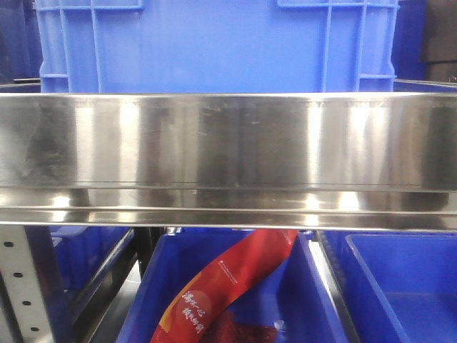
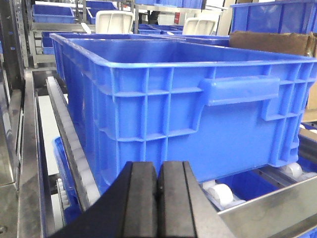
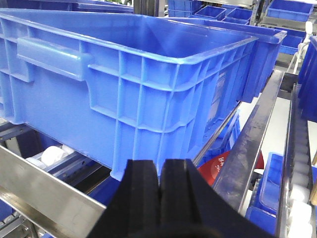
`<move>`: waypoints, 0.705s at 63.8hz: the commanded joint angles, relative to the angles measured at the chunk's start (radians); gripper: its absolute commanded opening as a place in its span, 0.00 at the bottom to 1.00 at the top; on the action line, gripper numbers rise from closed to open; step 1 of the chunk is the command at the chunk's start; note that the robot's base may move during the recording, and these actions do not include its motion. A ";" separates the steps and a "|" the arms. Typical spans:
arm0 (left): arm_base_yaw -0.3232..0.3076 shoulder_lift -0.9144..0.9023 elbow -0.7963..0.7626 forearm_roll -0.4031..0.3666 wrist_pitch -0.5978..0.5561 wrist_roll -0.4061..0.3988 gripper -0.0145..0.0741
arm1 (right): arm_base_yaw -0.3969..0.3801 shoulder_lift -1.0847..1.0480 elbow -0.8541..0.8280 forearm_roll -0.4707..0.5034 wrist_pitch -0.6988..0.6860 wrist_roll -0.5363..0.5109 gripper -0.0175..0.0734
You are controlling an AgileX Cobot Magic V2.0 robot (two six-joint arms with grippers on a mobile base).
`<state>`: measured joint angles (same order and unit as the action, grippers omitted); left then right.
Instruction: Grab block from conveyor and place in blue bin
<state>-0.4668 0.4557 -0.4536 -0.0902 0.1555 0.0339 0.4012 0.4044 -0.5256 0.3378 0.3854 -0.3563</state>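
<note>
A large blue bin (image 1: 214, 43) stands on a roller rack behind a steel rail (image 1: 228, 157). It fills the left wrist view (image 2: 198, 99) and the right wrist view (image 3: 124, 74), and its inside looks empty. My left gripper (image 2: 157, 186) is shut and empty, low in front of the bin's near wall. My right gripper (image 3: 159, 186) is shut and empty, in front of the bin's corner. No block and no conveyor belt are in view. Neither gripper shows in the front view.
Below the rail sit more blue bins (image 1: 400, 286), one holding a red packet (image 1: 228, 286). White rollers (image 2: 220, 193) carry the big bin. A cardboard box (image 2: 272, 42) and stacked blue bins (image 3: 287, 10) stand behind. Steel rack rails (image 3: 252, 144) run alongside.
</note>
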 commanded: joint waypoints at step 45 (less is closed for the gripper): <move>0.141 -0.125 0.070 0.103 -0.024 -0.003 0.04 | 0.002 -0.005 0.004 -0.007 -0.031 -0.005 0.02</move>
<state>-0.3929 0.3853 -0.4205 -0.0087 0.1493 0.0339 0.4012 0.4044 -0.5256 0.3378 0.3779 -0.3563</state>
